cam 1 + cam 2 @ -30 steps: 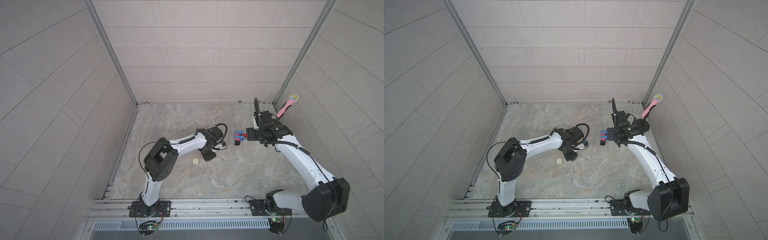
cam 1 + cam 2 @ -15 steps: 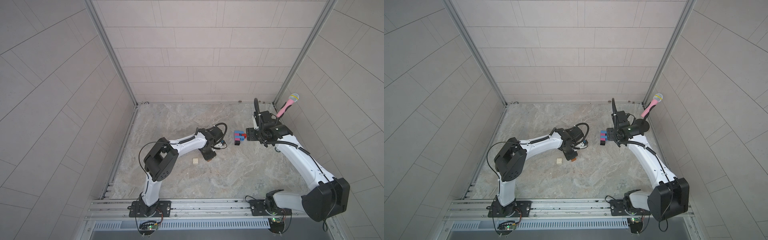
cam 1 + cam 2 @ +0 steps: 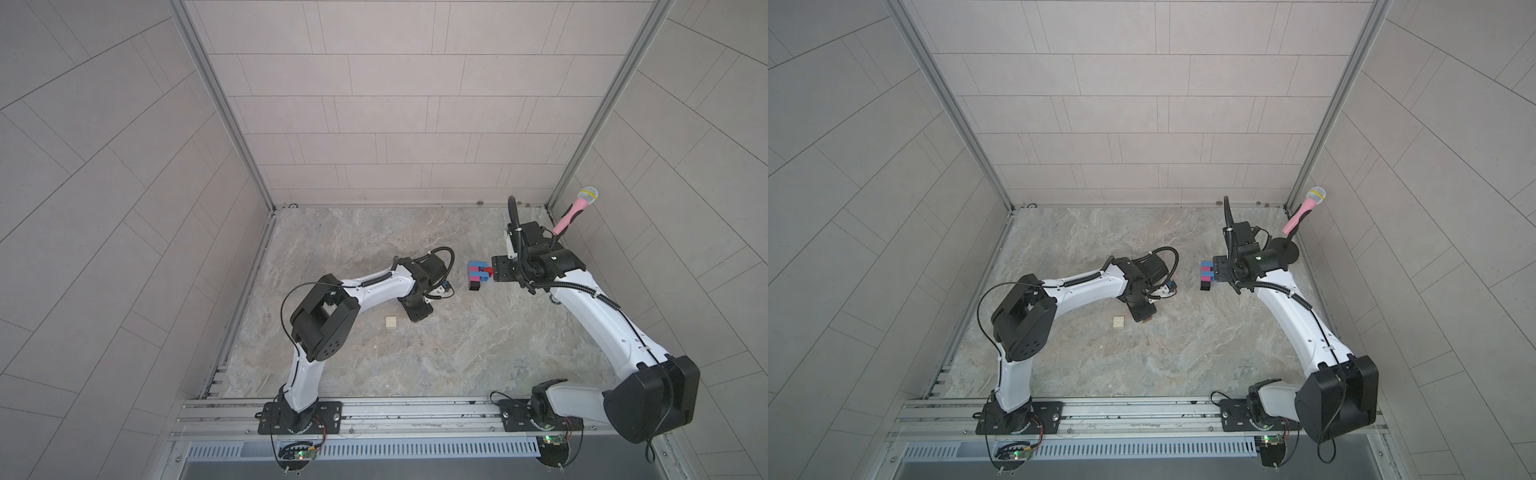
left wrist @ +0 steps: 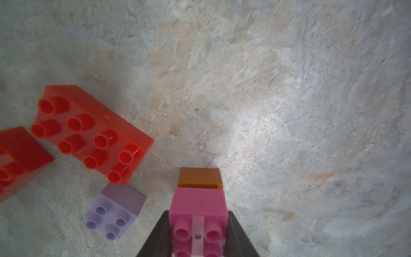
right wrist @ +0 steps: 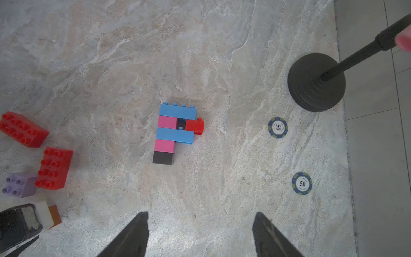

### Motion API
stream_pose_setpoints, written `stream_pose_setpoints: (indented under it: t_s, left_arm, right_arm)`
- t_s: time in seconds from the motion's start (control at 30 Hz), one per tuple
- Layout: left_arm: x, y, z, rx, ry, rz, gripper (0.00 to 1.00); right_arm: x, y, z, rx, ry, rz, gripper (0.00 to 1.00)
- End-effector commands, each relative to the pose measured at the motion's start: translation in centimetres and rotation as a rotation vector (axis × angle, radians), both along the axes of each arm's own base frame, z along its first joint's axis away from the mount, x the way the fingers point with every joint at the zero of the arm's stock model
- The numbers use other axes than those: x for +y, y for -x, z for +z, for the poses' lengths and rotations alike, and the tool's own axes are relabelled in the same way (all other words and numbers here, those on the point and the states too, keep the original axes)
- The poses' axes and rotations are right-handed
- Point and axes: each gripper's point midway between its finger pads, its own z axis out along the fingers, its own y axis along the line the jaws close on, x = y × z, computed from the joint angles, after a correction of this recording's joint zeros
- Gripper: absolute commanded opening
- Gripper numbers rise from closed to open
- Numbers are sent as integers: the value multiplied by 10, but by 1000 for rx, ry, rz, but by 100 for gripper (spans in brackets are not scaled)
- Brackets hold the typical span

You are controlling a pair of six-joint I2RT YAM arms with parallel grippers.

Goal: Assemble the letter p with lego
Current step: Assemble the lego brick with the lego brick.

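Observation:
The lego letter (image 5: pixel 175 133), made of blue, pink, black and one small red brick, lies flat on the marble floor; it shows in both top views (image 3: pixel 478 275) (image 3: pixel 1206 276). My right gripper (image 5: pixel 201 214) hovers open just beside it, with nothing between the fingers. My left gripper (image 4: pixel 198 212) is shut on a pink brick (image 4: pixel 198 200) with an orange-brown brick (image 4: pixel 200 178) stuck on its far end, low over the floor. Close by lie two red oblong bricks (image 4: pixel 89 135) (image 4: pixel 17 160) and a lilac square one (image 4: pixel 114 211). A cream brick (image 3: pixel 390 323) sits left of the left gripper (image 3: pixel 417 313).
A pink toy microphone (image 3: pixel 575 208) leans on a black stand whose round base (image 5: pixel 315 82) sits at the far right corner. Two blue poker chips (image 5: pixel 277 127) (image 5: pixel 301 183) lie between the letter and the right wall. Tiled walls close three sides.

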Motion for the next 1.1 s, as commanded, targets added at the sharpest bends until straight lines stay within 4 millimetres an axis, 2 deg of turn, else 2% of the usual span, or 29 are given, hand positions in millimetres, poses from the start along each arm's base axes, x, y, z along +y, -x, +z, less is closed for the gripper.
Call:
stream_pose_setpoints:
  t_s: [0.0,0.2,0.73,1.07]
  left_arm:
    - [2,4,-14,35,-28,-4,17]
    - [9,11,-21,65,-80,-19,16]
    - [22,29,-62,191,-178,-18,15]
    - [26,32,-65,190,-186,-12,15]
  right_arm:
    - [-2,2,0,11,5,1,77]
    - [-1,2,-1,11,1,3,77]
    - [1,2,-2,13,-5,9,77]
    - [0,2,2,3,-4,7,77]
